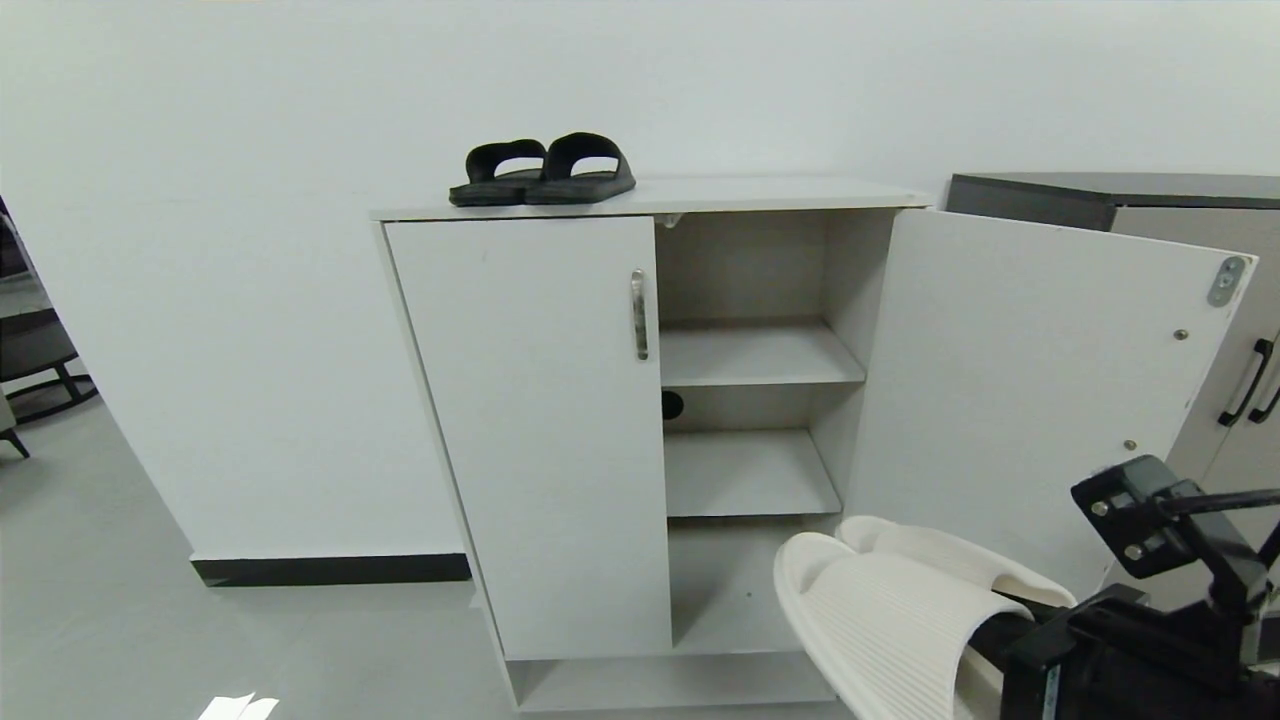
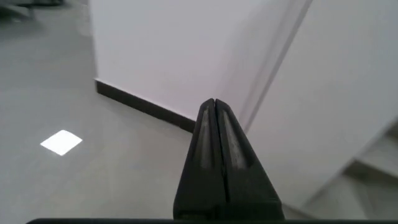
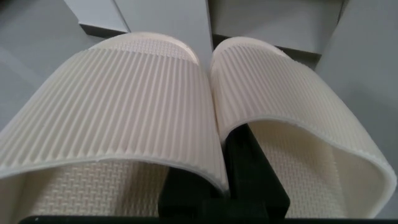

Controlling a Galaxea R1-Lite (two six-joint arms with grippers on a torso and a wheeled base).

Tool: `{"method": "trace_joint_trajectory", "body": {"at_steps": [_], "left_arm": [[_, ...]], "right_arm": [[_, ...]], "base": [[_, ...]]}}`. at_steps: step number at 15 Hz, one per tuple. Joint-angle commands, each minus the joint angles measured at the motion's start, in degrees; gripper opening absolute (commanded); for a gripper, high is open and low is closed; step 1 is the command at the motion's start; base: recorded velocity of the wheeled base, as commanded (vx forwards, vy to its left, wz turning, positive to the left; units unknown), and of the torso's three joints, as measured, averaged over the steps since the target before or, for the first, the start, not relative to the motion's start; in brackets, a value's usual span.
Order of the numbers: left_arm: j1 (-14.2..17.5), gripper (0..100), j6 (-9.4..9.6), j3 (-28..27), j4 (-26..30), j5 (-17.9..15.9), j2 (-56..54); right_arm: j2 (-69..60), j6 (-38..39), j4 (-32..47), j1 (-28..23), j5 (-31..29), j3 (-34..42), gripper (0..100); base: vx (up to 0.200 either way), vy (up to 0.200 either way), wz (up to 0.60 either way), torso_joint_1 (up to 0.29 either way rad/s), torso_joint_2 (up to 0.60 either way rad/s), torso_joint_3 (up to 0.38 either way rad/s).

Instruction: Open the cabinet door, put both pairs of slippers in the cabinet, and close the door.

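Right gripper [image 3: 244, 167] seemingly between white slippers [image 3: 127, 93]

Other things in the room
A dark-topped cupboard [image 1: 1180, 205] stood on the right, a chair [image 1: 40, 362] on the left, and white light shone on the floor [image 1: 100, 600].

Two black slippers [image 1: 543, 172], two white slippers [image 1: 890, 610], one open cabinet [image 1: 530, 430]

White wall [image 1: 200, 250] meets grey floor [image 1: 100, 620] along a black baseboard [image 1: 330, 570].
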Motion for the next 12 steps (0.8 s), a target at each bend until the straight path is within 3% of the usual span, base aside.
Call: {"method": "trace_joint_trajectory", "body": {"at_steps": [1,2,4,5,7,8,9,10,12], "left_arm": [[0.39,0,2.05,1.27,10.49,-9.61,-16.37],[0.30,0,3.02,1.27,10.84,-13.04,-16.54],[0.30,0,8.20,1.27,11.10,-20.68,-16.46],[0.30,0,9.35,1.27,11.45,-23.23,-16.46],[0.13,0,9.78,1.27,11.45,-23.58,-16.46],[-5.59,0,9.52,1.27,11.54,-23.58,-18.13],[-6.64,0,9.61,1.27,12.33,-23.41,-18.74],[-5.23,0,9.61,1.27,13.21,-23.32,-19.18],[-5.06,0,11.63,1.27,13.12,-19.89,-21.47]], "right_arm": [[-0.35,-0.01,0.08,0.18,0.35,1.28,0],[-0.70,-0.01,-0.09,0.36,0.70,2.68,0],[-0.88,0.08,-0.18,0.36,2.46,4.00,0],[-0.62,0.08,-0.53,0.36,2.54,4.00,0],[-0.44,-0.01,-1.15,1.06,2.46,3.91,0],[-0.53,-0.01,-1.32,1.24,2.37,4.00,0],[-0.27,-0.01,-1.32,1.24,2.46,3.83,0],[0.26,-0.01,-1.32,1.24,2.54,3.74,0],[2.02,0.08,-1.68,1.24,2.54,3.39,0]], "base": [[0.000,0.000,0.00,0.000,0.00,0.000],[0.000,0.000,0.00,0.000,0.00,0.000],[0.000,0.000,0.00,0.000,0.00,0.000],[0.000,0.000,0.00,0.000,0.00,0.000],[0.000,0.000,0.00,0.000,0.00,0.000],[0.000,0.000,0.00,0.000,0.00,0.000],[0.000,0.000,0.00,0.000,0.00,0.000],[0.000,0.000,0.00,0.000,0.00,0.000],[0.000,0.000,0.00,0.000,0.00,0.000]]}}
